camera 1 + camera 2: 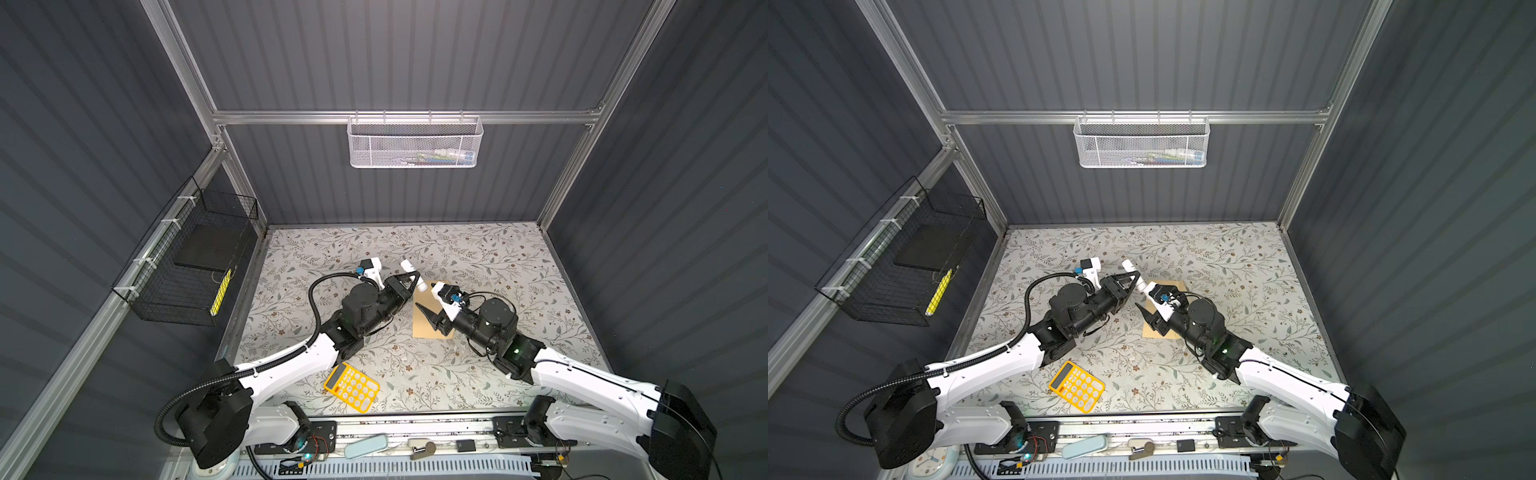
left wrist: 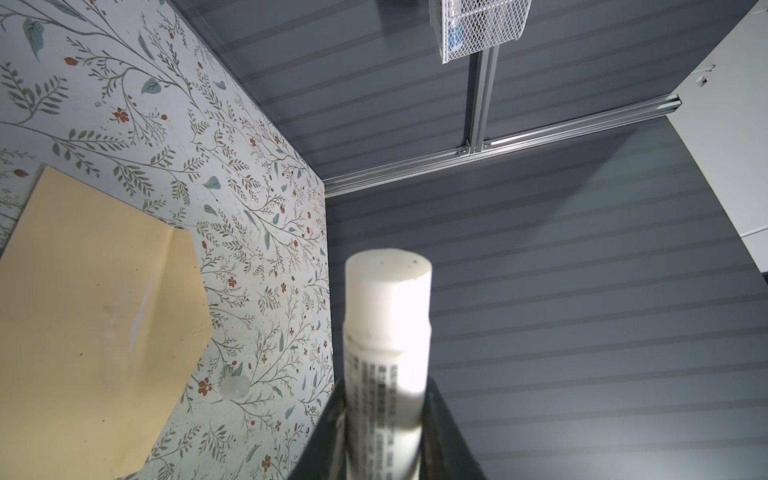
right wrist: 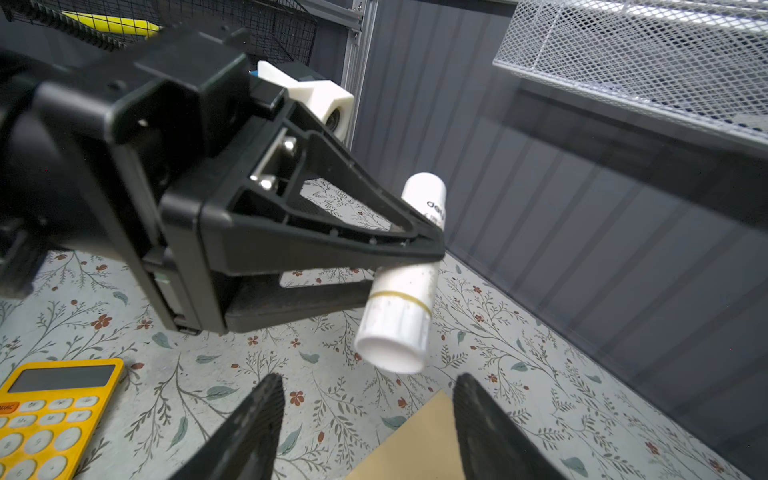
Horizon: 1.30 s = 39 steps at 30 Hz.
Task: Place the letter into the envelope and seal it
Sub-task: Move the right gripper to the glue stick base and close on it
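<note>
My left gripper is shut on a white glue-stick tube, held tilted above the table. The tube's ribbed lower end hangs just ahead of my right gripper. That gripper stands open with nothing between its fingers. The tan envelope lies flat on the floral table, partly under the right gripper; a flap crease shows in the left wrist view. The letter is out of view.
A yellow calculator lies near the front edge. A small translucent round piece sits on the table beside the envelope. A white mesh basket hangs on the back wall and a black wire basket on the left wall.
</note>
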Available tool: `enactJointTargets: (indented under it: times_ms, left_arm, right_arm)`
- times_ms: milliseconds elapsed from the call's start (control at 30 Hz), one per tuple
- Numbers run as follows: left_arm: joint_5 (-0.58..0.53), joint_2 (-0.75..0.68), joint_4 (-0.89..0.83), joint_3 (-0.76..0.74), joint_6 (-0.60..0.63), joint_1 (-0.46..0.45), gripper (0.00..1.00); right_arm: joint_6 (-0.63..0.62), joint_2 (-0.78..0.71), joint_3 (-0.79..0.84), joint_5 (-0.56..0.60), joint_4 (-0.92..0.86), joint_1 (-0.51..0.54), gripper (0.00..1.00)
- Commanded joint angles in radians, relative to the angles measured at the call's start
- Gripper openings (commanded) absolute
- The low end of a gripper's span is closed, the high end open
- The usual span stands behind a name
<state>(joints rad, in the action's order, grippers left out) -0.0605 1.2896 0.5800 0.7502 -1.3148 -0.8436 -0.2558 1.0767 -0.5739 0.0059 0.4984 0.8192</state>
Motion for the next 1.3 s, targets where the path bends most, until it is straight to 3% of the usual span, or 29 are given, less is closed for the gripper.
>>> enactJointTargets:
  times_ms: [0,1267]
  left_arm:
    - [0.0,-0.001,0.006,0.008,-0.006,-0.003,0.04]
    - [-0.026,-0.024,0.007,-0.024,-0.012,-0.002,0.02]
  right_arm:
    - [-0.013,0.02,-0.035,0.015,0.054,0.004,0.62]
    - [0.019,0.07,-0.081,0.017,0.028,0.005,0.28]
